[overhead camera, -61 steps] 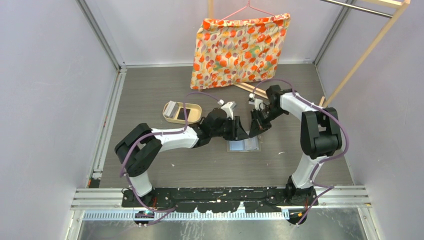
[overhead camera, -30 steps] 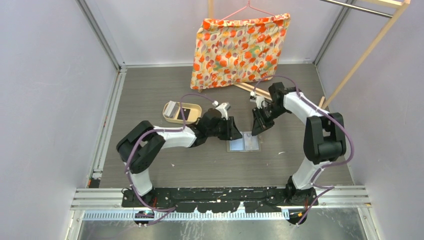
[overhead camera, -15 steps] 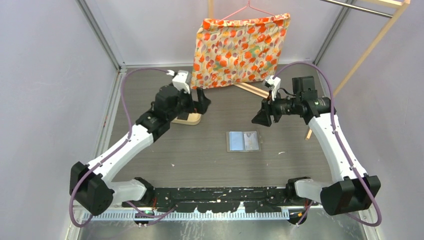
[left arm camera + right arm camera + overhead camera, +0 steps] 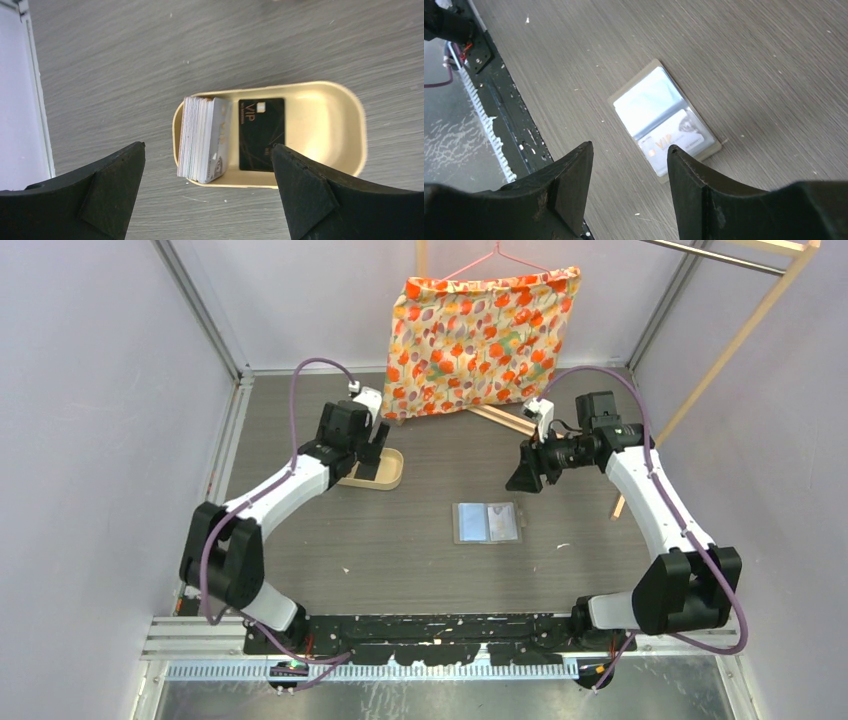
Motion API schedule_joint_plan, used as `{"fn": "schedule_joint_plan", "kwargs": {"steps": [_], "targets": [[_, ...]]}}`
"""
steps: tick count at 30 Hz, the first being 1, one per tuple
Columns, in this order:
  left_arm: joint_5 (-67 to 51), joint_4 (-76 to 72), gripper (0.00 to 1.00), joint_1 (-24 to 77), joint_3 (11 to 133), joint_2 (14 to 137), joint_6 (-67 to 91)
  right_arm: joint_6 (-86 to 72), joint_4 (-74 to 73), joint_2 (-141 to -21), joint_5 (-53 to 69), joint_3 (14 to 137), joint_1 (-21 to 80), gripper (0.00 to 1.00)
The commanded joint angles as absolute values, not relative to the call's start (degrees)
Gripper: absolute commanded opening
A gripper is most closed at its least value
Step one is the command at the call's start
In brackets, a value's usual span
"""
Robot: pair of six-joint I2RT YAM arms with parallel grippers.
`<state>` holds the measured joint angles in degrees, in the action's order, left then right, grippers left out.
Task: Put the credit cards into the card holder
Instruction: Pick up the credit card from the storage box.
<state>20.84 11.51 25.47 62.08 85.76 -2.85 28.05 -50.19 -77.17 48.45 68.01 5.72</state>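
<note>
The card holder [image 4: 487,523] lies open and flat at the table's middle; in the right wrist view the card holder [image 4: 664,120] shows one white card [image 4: 679,135] inside its lower clear pocket. More credit cards sit in a tan tray [image 4: 330,90]: an upright stack of pale cards [image 4: 202,140] and one black card [image 4: 261,134] lying flat. My left gripper [image 4: 208,147] hovers above that tray [image 4: 385,478], open wide and empty. My right gripper [image 4: 522,475] hangs behind and to the right of the holder, its jaws [image 4: 629,146] open with nothing between them.
A flowered cloth [image 4: 480,330] hangs on a hanger at the back. A wooden rack [image 4: 740,330] stands at the back right, with a wooden strip [image 4: 500,420] on the floor under the cloth. The black base rail [image 4: 499,100] runs along the near edge.
Both grippers were close together over the card holder. Both have opened and drawn away: the left went back-left to the tray, the right back-right. The holder lies uncovered.
</note>
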Motion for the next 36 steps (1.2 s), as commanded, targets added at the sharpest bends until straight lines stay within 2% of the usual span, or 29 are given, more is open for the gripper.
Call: {"fn": "schedule_joint_plan", "kwargs": {"steps": [1,7,12,23,31,36], "targets": [[23.2,8.1,1.00,24.0,64.3,89.5,-8.7,30.6,-51.2,-78.2,47.8,69.1,2.8,0.61],[20.0,13.1,0.98,22.3,67.6,93.5,-9.2,32.5,-53.7,-81.9,48.1,70.2,0.8,0.61],[19.8,10.2,0.95,20.9,67.6,95.7,-10.6,32.9,-53.5,-84.0,48.1,69.9,-0.9,0.61],[24.9,7.6,0.81,20.8,64.3,97.6,-10.7,33.0,-53.3,-85.2,47.5,69.3,-1.4,0.61],[26.6,8.0,0.79,20.8,64.6,99.9,-10.5,33.1,-53.4,-84.6,47.9,69.2,-1.9,0.61],[26.5,8.5,0.72,20.8,65.0,100.8,-10.6,33.4,-53.6,-84.9,48.0,69.2,-1.9,0.61]]}}
